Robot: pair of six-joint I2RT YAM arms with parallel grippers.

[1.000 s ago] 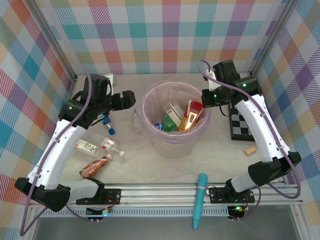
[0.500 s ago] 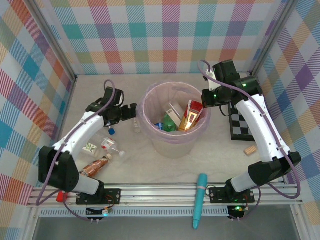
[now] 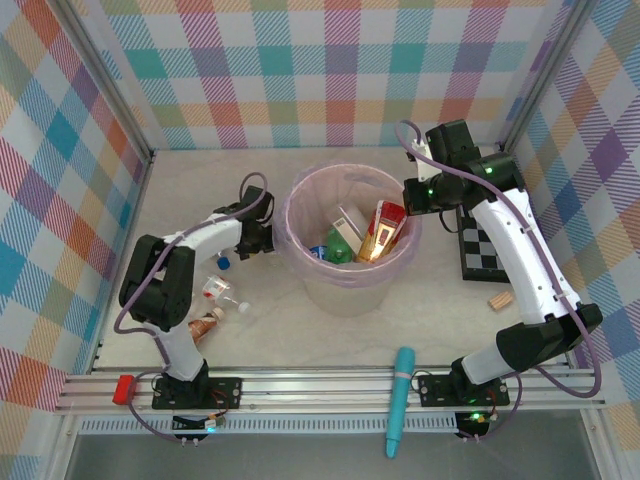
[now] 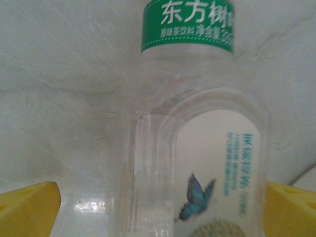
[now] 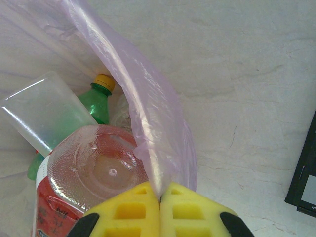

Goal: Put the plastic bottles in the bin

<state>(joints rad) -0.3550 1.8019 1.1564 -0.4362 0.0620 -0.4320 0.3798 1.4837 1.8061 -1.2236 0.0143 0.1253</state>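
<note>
The bin (image 3: 350, 292), a pale bucket lined with a pink bag, stands mid-table with several plastic bottles inside, among them a red-labelled one (image 3: 385, 228) and a green one (image 3: 340, 248). My left gripper (image 3: 262, 238) sits low against the bin's left side. In the left wrist view its yellow fingers (image 4: 27, 210) stand wide apart, open on either side of a clear bottle (image 4: 197, 148) with a green band and a butterfly label. My right gripper (image 3: 416, 190) is shut on the pink bag rim (image 5: 148, 123) at the bin's right edge. A blue-capped bottle (image 3: 222, 263), a clear one (image 3: 218, 290) and a copper-brown one (image 3: 205, 325) lie at left.
A black-and-white checkered board (image 3: 485, 250) lies right of the bin, with a small wooden block (image 3: 499, 298) in front of it. A teal tube (image 3: 400, 400) rests across the front rail. Checked walls close in the table on three sides.
My left arm has swung down and rightward to the bin's left side, its jaws opening around the clear bottle there. The right arm has not moved.
</note>
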